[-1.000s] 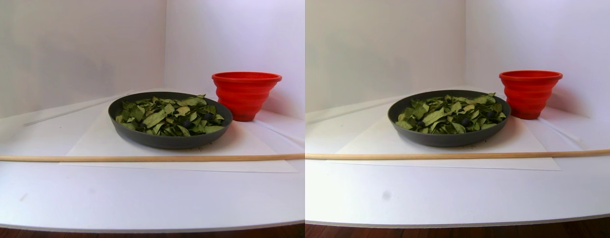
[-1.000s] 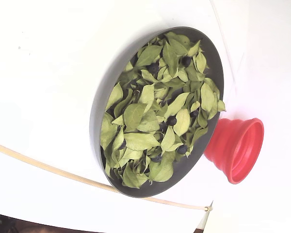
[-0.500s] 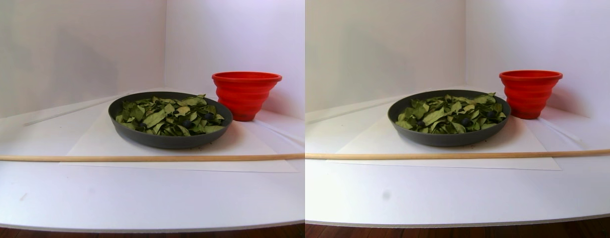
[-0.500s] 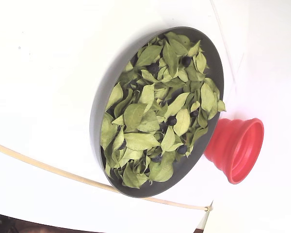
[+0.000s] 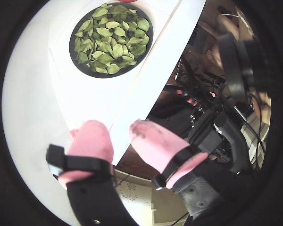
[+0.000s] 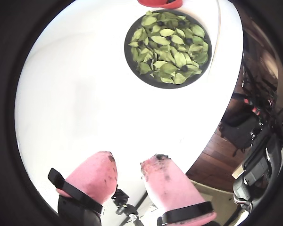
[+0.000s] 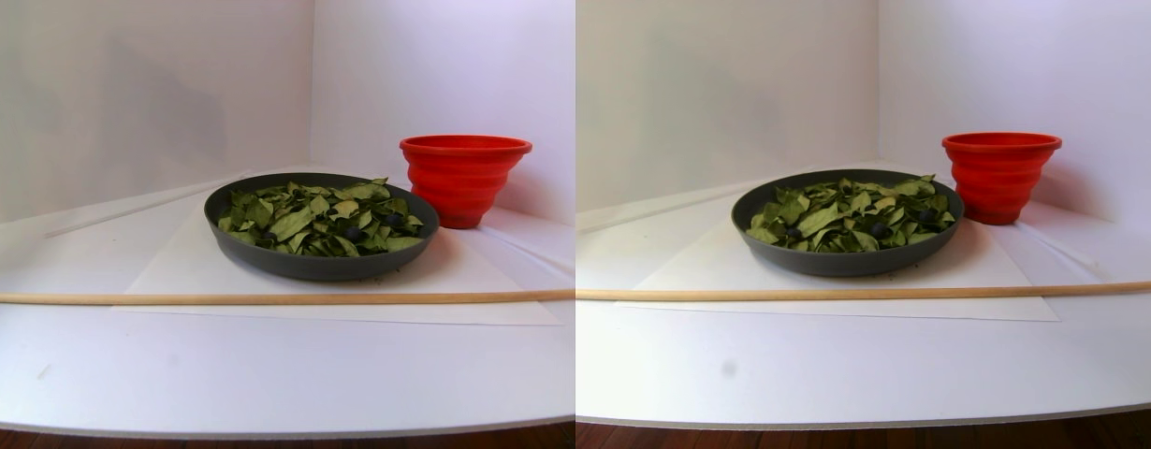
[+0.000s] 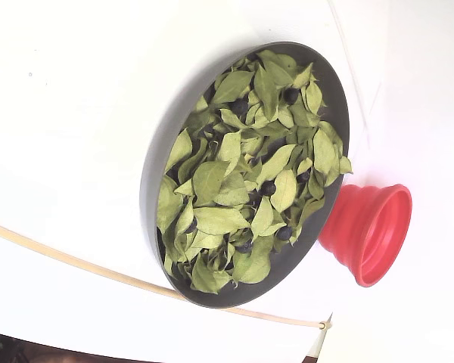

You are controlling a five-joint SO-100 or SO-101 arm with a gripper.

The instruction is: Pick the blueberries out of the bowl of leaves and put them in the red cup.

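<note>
One bowl (image 8: 155, 174), one red cup (image 8: 371, 231), one wooden rod (image 7: 257, 298), dozens of leaves (image 8: 212, 181), about six visible blueberries (image 8: 268, 187).

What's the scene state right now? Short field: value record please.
gripper: pink-padded gripper open, empty, far back from the bowl in both wrist views
bowl: dark grey bowl on the white table
contents: green leaves with blueberries partly buried among them
red cup: red cup upright, right beside the bowl; inside only partly visible
other: thin wooden rod lying across the table in front of the bowl
progress: no berry held
</note>
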